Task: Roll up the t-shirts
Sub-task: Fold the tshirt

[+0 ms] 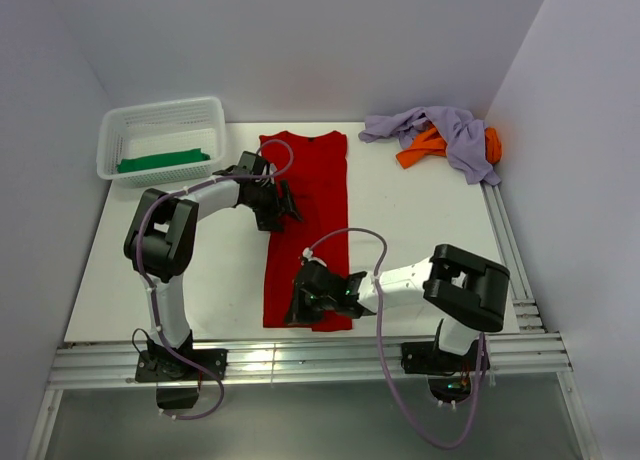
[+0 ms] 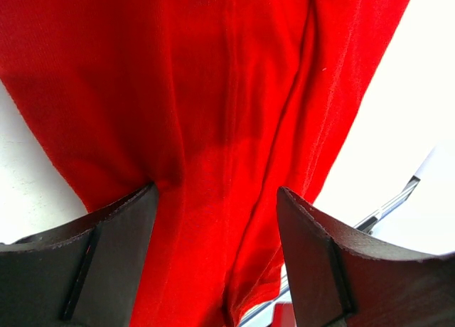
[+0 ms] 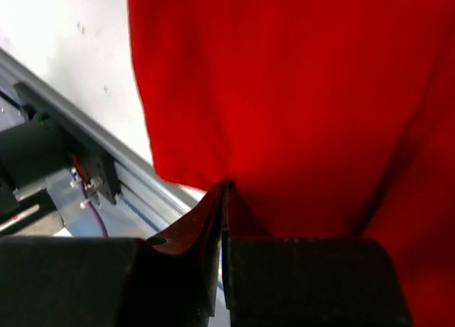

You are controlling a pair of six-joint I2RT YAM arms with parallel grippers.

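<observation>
A bright red t-shirt (image 1: 318, 175) lies folded into a long narrow strip down the middle of the table. My left gripper (image 1: 288, 206) hovers at the strip's left edge about halfway along, open, with red cloth (image 2: 213, 92) showing between its fingers (image 2: 121, 227). My right gripper (image 1: 301, 305) sits at the near hem and is shut on the red t-shirt, whose cloth (image 3: 298, 92) puckers into the closed tips (image 3: 226, 186). A green t-shirt (image 1: 160, 162) lies in the basket. A pale lavender t-shirt (image 1: 452, 128) and an orange one (image 1: 420, 152) are heaped at the back right.
The white mesh basket (image 1: 160, 108) stands at the back left corner. Aluminium rails (image 1: 300, 365) run along the near table edge, just below the shirt's hem, and another rail (image 1: 505, 240) lines the right side. White walls close in the back and sides.
</observation>
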